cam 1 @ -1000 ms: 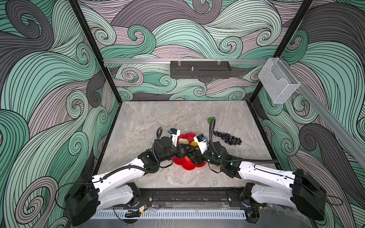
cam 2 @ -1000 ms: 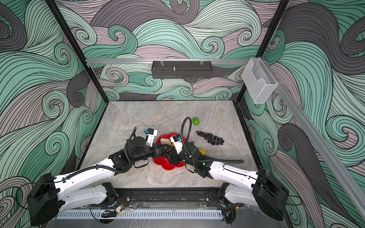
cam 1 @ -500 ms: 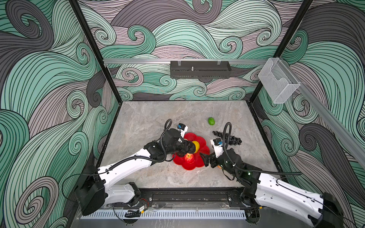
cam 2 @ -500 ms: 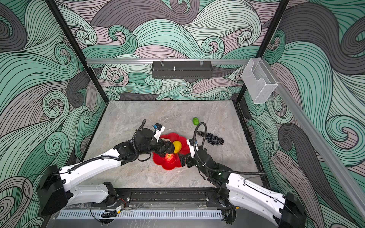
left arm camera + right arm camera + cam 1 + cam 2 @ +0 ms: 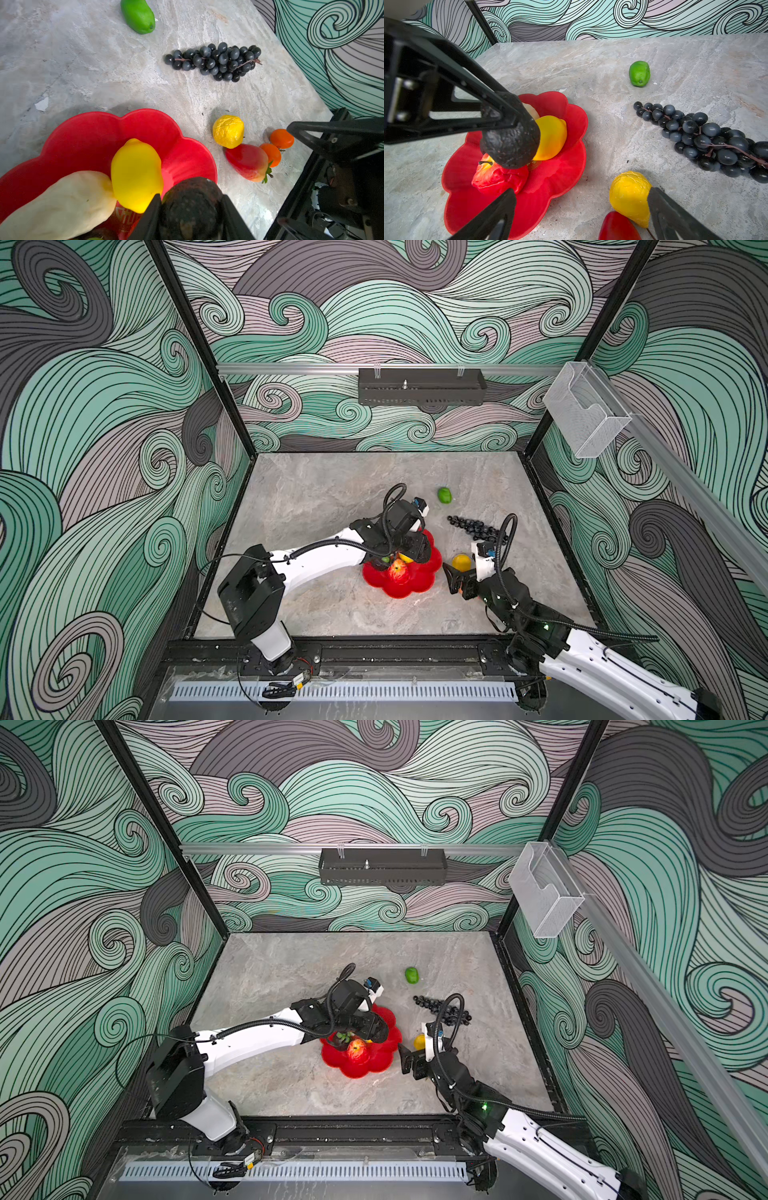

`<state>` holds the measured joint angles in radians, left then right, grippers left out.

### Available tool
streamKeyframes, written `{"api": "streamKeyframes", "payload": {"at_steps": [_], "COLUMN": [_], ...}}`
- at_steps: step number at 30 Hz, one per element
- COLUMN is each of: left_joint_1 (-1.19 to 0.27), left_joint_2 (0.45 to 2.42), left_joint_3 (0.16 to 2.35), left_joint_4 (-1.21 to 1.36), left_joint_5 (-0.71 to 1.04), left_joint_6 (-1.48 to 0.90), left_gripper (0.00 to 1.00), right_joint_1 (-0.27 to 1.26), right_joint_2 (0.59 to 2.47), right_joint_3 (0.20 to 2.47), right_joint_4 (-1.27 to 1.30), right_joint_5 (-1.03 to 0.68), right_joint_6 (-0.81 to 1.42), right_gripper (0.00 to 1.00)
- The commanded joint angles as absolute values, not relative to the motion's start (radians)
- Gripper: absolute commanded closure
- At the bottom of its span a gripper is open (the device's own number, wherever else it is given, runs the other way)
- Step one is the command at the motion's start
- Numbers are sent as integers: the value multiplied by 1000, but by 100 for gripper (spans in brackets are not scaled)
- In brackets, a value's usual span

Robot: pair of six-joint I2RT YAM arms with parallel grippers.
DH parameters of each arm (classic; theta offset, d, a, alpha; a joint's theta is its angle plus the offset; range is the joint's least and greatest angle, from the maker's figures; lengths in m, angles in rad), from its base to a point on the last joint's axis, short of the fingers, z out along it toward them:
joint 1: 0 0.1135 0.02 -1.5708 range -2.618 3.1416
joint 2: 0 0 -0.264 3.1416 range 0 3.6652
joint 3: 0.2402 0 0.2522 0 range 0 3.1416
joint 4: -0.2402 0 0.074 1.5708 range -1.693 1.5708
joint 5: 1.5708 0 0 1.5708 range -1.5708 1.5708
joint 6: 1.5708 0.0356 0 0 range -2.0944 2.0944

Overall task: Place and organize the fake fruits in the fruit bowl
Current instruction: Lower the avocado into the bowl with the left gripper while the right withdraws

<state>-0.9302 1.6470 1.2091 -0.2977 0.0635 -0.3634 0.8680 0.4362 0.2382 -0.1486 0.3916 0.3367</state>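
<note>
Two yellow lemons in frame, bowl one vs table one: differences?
The bowl lemon lies in the red bowl; the table lemon sits on the table outside it. The bowl lemon's skin is smooth, the table lemon's crumpled. The bowl lemon is elongated, the table lemon rounder. Both are yellow.

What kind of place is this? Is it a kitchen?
Not a kitchen; it looks like a robot practice booth. A left arm and a right arm are mounted at the front of the table, swirly walls box it in, and the grape bunch looks plastic.
</note>
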Motion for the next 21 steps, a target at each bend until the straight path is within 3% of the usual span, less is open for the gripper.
{"api": "streamKeyframes", "payload": {"at_steps": [1,21], "left_joint_1": [-967,-1011], "left_joint_2": [1695,1850], "left_joint_3": [1280,1325], "left_joint_4": [-345,-398], "left_joint_5": [42,-124], "left_joint_6": [-327,-248], "left_gripper": [68,68], "right_joint_1": [863,862], "right_joint_2": [414,325], "right_joint_3": [229,208], "right_joint_4": [-156,-181], "right_joint_5": [417,437], "right_joint_6": [341,347], "right_gripper": [1,1]}}
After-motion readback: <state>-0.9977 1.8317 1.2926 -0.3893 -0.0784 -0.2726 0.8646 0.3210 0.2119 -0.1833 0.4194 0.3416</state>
